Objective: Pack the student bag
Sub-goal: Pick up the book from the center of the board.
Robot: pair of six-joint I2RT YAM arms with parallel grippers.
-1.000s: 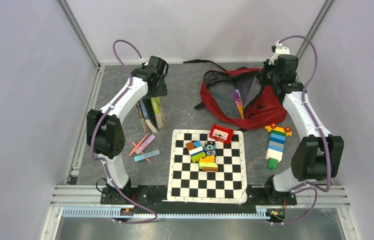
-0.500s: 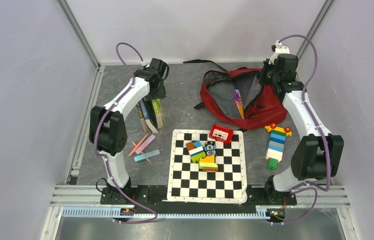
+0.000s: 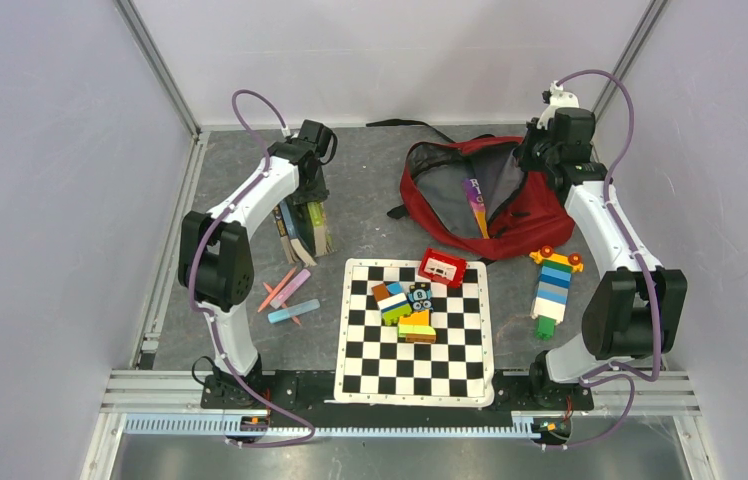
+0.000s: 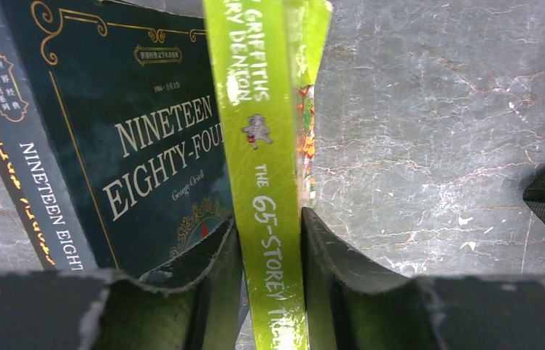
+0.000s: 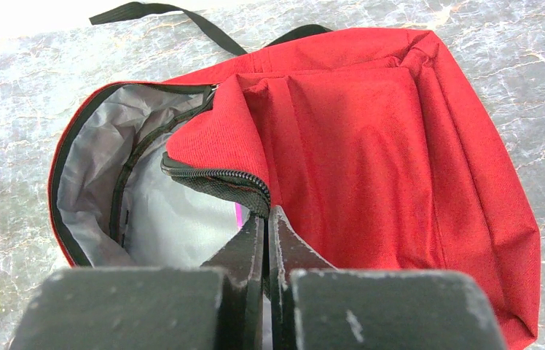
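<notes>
Jaws of the left gripper sit against both sides of the spine of a lime-green paperback book: a grasp, as far as the wrist view shows. Book not yet lifted; it stands among the upright books at far left, right beside a dark navy hardback lettered "Nineteen Eighty-Four".

Right gripper: jaws clenched on the black zippered edge of the student bag, a large dark red fabric backpack lying at far right on the grey bench, mouth held open, grey lining showing.

Progress, my reading: early.
- Inside the bag: one thin purple-and-yellow item; cannot tell what it is.
- Still out: the books at far left; pink, orange and blue sticks near left; coloured blocks and a small red toy box on the checkered mat; a striped block tower near right.
- Bag not zipped.
</notes>
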